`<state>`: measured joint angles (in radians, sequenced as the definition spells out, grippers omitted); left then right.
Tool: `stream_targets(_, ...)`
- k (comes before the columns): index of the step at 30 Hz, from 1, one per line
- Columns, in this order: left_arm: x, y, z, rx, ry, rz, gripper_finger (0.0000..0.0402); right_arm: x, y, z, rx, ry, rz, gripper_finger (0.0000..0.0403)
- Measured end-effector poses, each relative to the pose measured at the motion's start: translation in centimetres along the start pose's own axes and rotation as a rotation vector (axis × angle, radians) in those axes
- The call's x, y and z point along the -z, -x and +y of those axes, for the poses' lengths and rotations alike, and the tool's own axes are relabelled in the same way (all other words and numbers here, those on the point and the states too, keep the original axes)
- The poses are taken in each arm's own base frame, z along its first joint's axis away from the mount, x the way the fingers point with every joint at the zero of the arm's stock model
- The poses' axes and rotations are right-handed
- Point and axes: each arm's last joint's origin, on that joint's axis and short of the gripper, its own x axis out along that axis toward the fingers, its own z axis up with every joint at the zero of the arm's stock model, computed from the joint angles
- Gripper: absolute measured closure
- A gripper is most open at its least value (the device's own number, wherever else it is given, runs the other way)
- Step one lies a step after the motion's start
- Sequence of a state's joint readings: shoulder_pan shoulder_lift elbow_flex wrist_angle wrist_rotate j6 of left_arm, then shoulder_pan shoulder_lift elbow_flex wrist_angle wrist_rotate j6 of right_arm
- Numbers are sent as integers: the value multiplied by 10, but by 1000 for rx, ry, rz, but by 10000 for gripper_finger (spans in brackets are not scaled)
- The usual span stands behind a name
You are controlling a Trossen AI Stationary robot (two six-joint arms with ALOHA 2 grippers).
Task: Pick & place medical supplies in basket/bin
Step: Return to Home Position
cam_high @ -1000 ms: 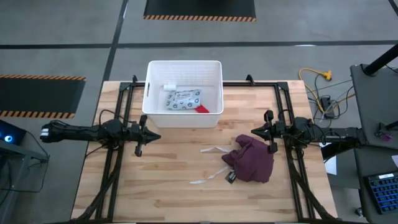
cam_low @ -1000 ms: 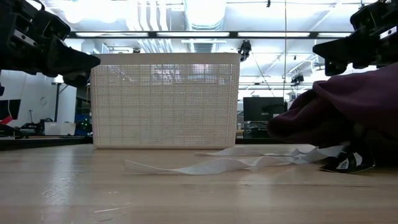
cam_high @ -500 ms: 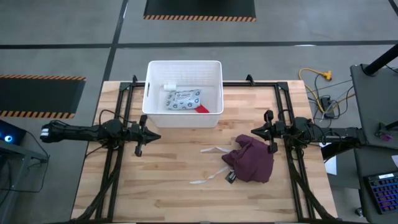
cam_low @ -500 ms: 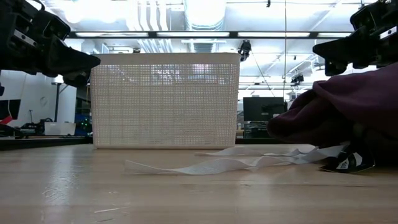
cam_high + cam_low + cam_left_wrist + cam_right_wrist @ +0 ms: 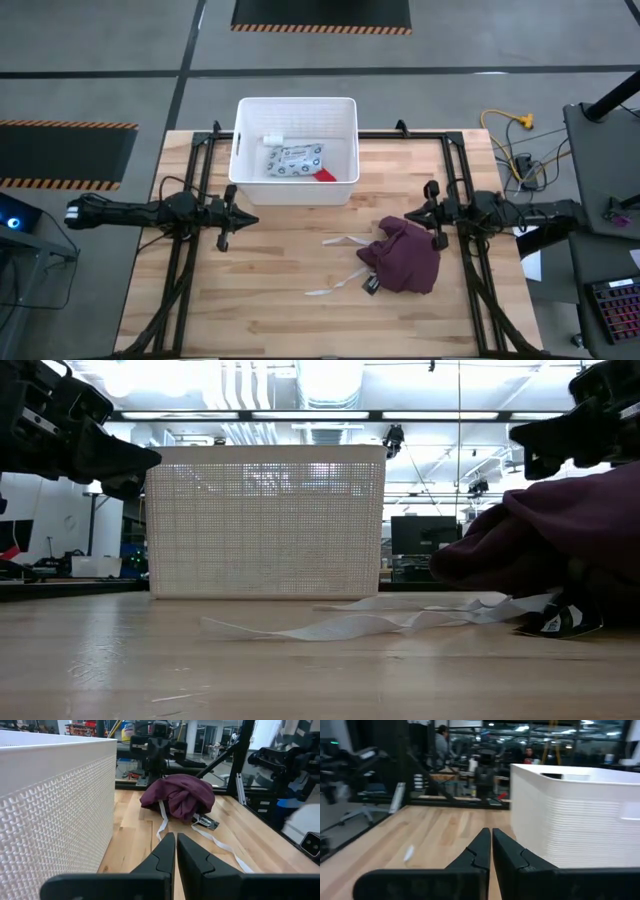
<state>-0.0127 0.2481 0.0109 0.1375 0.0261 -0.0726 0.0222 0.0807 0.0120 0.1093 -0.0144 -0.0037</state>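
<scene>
The white ribbed tub (image 5: 297, 110) stands at the table's far side, also in the low view (image 5: 265, 520). Inside it lie the grey-green dotted packet (image 5: 295, 160), the red roll (image 5: 323, 175) and the short white cylinder (image 5: 273, 139). The small white round piece is not in view. My left gripper (image 5: 243, 219) hovers shut just near-left of the tub, its fingers (image 5: 167, 845) pointing toward the table's right. My right gripper (image 5: 407, 212) is shut too, right of the tub, above the table, pointing left (image 5: 491, 834).
A crumpled maroon cloth bag (image 5: 408, 258) with white straps (image 5: 340, 275) lies on the table near my right gripper, near-right of the tub. Black frame rails (image 5: 190, 270) run along both sides of the table. Bare wood lies between the arms and toward the near edge.
My right gripper has barely moved, still shut. The left arm, the tub and the bag have kept still.
</scene>
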Motion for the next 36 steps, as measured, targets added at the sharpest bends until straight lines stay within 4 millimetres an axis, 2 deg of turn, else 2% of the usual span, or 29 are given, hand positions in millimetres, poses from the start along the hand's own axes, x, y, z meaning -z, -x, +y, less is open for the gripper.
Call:
stream_targets(8,0,0,0,0,0,0,402,0,0,10,-90,-5,0,394)
stream_targets(36,0,0,0,0,0,0,402,0,0,10,-89,-5,1,394)
